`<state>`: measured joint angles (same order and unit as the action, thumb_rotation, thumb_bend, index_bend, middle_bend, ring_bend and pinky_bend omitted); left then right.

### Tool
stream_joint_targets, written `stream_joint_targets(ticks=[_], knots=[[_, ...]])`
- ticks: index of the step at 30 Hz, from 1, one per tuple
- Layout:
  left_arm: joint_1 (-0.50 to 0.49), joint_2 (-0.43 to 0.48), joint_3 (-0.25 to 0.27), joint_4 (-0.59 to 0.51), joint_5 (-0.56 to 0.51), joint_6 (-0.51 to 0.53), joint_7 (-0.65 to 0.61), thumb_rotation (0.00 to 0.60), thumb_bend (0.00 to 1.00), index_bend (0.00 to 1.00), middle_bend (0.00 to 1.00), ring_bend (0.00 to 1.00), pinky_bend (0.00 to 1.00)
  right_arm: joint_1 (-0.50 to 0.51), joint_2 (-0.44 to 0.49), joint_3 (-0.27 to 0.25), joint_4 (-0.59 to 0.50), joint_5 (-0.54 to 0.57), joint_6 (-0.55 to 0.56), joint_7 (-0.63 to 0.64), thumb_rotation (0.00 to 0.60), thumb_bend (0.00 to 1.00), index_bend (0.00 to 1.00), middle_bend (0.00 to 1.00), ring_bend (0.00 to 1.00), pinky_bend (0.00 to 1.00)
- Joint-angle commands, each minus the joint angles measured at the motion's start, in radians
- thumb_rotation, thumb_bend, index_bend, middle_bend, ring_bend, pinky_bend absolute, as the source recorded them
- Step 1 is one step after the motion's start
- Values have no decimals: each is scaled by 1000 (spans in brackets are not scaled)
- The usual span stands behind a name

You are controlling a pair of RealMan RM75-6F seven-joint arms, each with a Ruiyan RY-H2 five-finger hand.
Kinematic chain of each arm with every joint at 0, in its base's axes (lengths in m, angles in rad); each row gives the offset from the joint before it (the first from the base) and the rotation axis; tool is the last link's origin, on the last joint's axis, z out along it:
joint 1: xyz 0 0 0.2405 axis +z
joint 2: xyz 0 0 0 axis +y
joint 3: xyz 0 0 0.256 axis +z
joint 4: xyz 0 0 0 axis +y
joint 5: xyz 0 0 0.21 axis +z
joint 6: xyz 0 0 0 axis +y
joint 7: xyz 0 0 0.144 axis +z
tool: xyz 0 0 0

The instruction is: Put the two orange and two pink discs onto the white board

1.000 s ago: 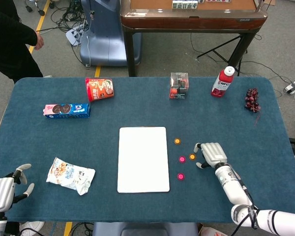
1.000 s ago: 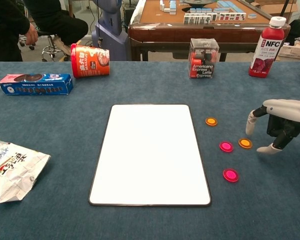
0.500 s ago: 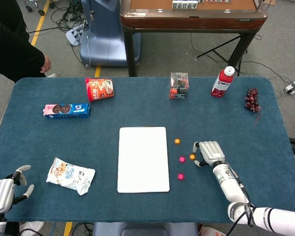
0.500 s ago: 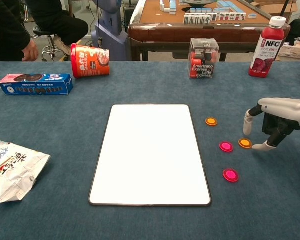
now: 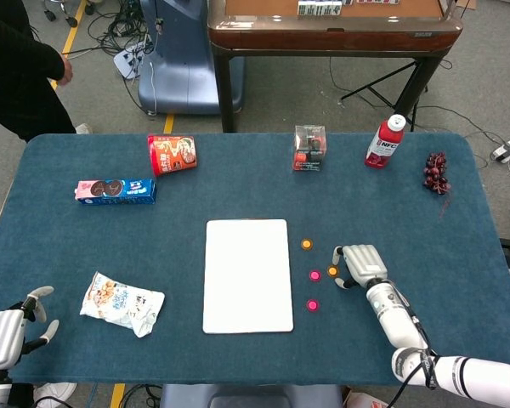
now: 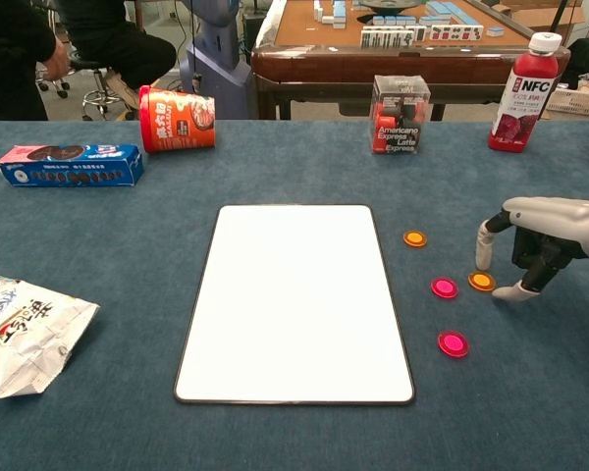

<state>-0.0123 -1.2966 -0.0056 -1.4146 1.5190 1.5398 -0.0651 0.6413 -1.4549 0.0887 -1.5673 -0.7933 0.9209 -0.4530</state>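
Right of centre: right hand (image 6: 530, 245) spread, holding nothing, straddling an orange disc (image 6: 482, 282) for a pinch. All four discs beside, not on, the white board (image 6: 294, 300). Lower left: left hand (image 5: 13, 327) open, idle.

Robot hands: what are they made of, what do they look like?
Both look like pale silver-white shells with dark gaps at the joints. The right hand sits on a white, segmented forearm ringed by a dark band. The left hand shows the same pale casing.

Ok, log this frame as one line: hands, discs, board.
right hand: open, fingers straddling orange disc | left hand: open, idle | discs on white board: none
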Motion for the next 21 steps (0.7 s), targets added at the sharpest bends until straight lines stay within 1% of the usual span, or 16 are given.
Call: stream_joint_targets(ticks=[1, 10, 21], knots=[[0, 0, 0, 0, 0, -1, 0, 600, 309, 333, 621, 564, 753, 3, -3, 0, 4, 3, -2, 0, 600, 213, 431, 1000, 1000, 1000], [3, -2, 2, 2, 0, -2, -1, 600, 309, 333, 621, 564, 753, 14, -11, -2, 8, 13, -6, 0, 600, 218, 436, 1000, 1000, 1000], [6, -5, 2, 6, -1, -2, -5, 600, 309, 333, 621, 564, 753, 23, -15, -5, 12, 28, -6, -5, 600, 272, 512, 1000, 1000, 1000]])
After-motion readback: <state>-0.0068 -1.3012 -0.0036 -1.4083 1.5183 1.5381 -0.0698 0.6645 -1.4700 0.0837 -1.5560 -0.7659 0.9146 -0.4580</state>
